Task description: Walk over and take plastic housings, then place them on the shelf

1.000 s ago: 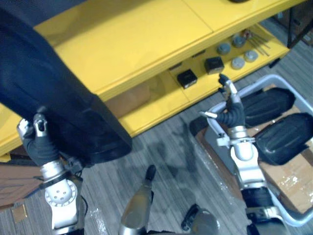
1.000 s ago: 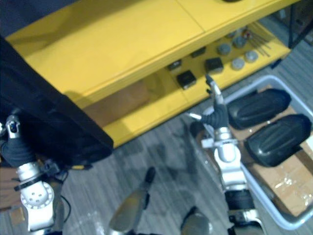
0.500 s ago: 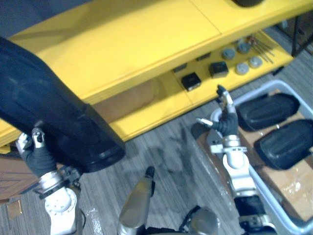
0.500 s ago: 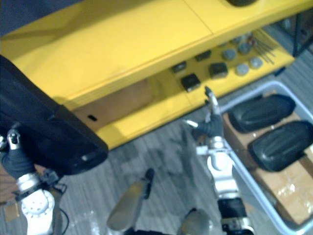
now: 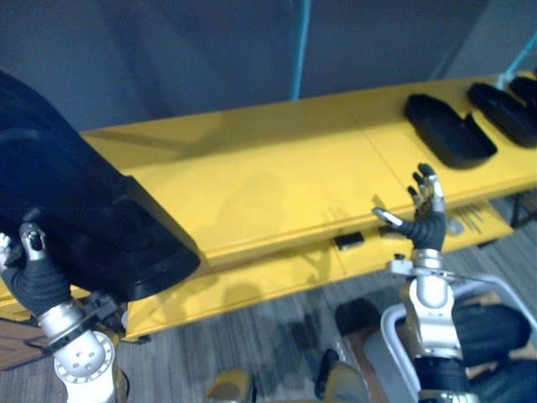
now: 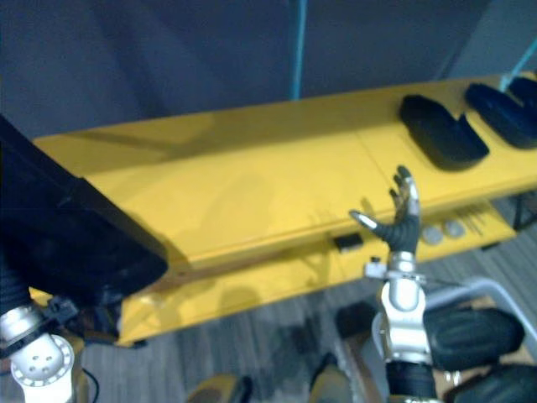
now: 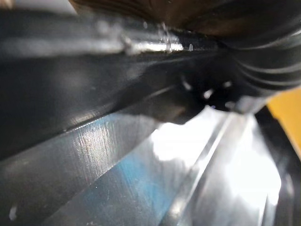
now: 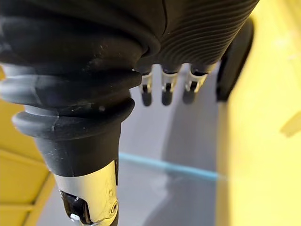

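Observation:
A large black plastic housing (image 5: 80,214) hangs over the left end of the yellow shelf top (image 5: 277,180), its lower end past the shelf's front edge. My left hand (image 5: 35,273) is against its near underside, the fingers hidden behind it; the left wrist view shows the housing's glossy dark surface (image 7: 94,179) from very close. I cannot tell whether the housing rests on the shelf. My right hand (image 5: 424,220) is raised in front of the shelf's front edge, open and holding nothing, its fingers (image 8: 162,92) straight. Two more black housings (image 5: 445,130) (image 5: 508,105) lie on the shelf top at the right.
The lower shelf holds a small black box (image 5: 348,242) and grey discs (image 6: 442,231). A grey-framed cart (image 5: 394,340) with further black housings (image 5: 491,323) stands at the lower right by my right arm. A dark blue wall (image 5: 210,59) rises behind the shelf.
The camera has swung up from the floor and lower shelf to the shelf top. My right hand has risen from beside the cart to the shelf's front edge. The big housing stays at my left hand.

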{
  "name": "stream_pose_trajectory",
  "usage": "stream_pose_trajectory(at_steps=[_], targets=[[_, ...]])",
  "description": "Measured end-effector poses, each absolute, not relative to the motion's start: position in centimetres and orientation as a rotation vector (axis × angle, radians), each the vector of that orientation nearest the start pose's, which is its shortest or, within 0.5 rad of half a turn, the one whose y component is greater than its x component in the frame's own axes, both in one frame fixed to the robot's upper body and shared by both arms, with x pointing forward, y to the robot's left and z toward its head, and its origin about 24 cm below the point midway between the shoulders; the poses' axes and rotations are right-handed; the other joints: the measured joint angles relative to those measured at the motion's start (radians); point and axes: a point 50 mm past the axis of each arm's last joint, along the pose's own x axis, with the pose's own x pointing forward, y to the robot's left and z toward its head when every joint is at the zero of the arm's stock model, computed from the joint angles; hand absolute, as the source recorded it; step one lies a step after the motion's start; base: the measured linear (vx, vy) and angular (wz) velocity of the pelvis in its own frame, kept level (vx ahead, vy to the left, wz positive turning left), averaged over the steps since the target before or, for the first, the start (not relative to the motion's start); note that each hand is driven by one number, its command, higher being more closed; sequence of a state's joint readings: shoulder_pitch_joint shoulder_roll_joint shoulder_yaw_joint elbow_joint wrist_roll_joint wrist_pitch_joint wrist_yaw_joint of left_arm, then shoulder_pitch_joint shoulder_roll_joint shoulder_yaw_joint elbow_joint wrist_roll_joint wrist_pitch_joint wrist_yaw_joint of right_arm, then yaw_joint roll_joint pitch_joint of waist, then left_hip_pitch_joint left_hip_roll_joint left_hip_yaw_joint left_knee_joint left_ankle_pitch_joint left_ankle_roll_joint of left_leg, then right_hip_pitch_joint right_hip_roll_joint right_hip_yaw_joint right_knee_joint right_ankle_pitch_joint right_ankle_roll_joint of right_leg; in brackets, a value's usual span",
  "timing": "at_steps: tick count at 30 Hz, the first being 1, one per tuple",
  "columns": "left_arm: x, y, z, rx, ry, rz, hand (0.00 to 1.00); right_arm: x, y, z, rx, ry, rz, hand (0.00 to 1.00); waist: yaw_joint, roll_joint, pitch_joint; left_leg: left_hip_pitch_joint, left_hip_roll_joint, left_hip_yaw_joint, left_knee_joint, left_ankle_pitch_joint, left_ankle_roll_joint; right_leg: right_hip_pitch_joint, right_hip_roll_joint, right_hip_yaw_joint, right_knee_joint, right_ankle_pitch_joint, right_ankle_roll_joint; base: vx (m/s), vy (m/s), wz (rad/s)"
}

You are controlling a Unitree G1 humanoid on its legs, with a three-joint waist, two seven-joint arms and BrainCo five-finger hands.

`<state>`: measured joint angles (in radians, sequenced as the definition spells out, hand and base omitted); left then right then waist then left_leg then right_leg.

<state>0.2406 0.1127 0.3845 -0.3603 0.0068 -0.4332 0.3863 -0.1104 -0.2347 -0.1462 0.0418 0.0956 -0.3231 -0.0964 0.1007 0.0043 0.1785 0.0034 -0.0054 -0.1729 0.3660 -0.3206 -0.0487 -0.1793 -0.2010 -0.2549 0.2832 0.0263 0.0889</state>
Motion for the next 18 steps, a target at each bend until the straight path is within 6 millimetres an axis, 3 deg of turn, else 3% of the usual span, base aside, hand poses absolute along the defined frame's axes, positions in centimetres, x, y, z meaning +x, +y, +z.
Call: stream_pose_trajectory(at_steps=[1, 2, 4, 5, 7, 12, 18], targets=[[16.4, 26.1, 12.4, 0.193, -0.607, 0.705, 1.00, 26.5, -22.6, 10.7, -0.141, -0.418, -0.185, 0.00, -0.001, 0.026, -0.018, 0.003, 0.034, 0.005, -0.014, 0.000, -0.003, 0.028, 0.026, -0.028, -0.037, -0.010, -0.014, 0.28, -0.187, 0.45], [16.7, 25.7, 12.3, 0.182, -0.594, 0.681, 1.00, 26.6, -23.1, 11.0, -0.160, -0.415, -0.176, 0.00, -0.004, 0.046, -0.028, 0.019, 0.066, 0.046, -0.056, 0.020, -0.036, 0.053, 0.039, -0.061, -0.059, -0.015, -0.022, 0.28, -0.187, 0.53], [17.5, 25.0, 12.4, 0.165, -0.594, 0.633, 1.00, 26.4, -24.1, 11.1, -0.167, -0.411, -0.213, 0.00, -0.024, 0.055, -0.034, 0.039, 0.098, 0.185, -0.121, 0.070, -0.056, 0.108, 0.036, -0.116, -0.097, -0.016, -0.024, 0.17, -0.135, 0.81], [18.1, 24.4, 12.8, 0.153, -0.611, 0.591, 1.00, 25.7, -25.2, 10.9, -0.173, -0.405, -0.260, 0.00, -0.045, 0.056, -0.035, 0.054, 0.109, 0.287, -0.152, 0.098, -0.035, 0.156, 0.029, -0.166, -0.123, -0.016, -0.024, 0.16, -0.133, 1.12], [18.6, 23.9, 13.5, 0.154, -0.642, 0.541, 1.00, 24.5, -26.4, 11.0, -0.183, -0.413, -0.331, 0.00, -0.064, 0.055, -0.039, 0.076, 0.111, 0.381, -0.195, 0.124, -0.019, 0.197, 0.022, -0.215, -0.141, -0.016, -0.023, 0.07, -0.039, 0.86], [19.2, 23.9, 13.9, 0.198, -0.634, 0.488, 1.00, 23.3, -26.3, 13.0, -0.188, -0.514, -0.379, 0.00, -0.064, 0.036, -0.043, 0.086, 0.083, 0.376, -0.251, 0.160, -0.018, 0.195, 0.009, -0.208, -0.171, -0.015, -0.021, 0.01, 0.020, 0.14], [21.5, 23.6, 14.7, 0.317, -0.552, 0.289, 1.00, 21.6, -26.8, 14.0, -0.195, -0.565, -0.435, 0.00, -0.102, 0.033, -0.047, 0.139, 0.093, 0.440, -0.306, 0.179, -0.030, 0.197, 0.036, -0.145, -0.200, -0.002, -0.015, -0.03, -0.017, -0.28]])
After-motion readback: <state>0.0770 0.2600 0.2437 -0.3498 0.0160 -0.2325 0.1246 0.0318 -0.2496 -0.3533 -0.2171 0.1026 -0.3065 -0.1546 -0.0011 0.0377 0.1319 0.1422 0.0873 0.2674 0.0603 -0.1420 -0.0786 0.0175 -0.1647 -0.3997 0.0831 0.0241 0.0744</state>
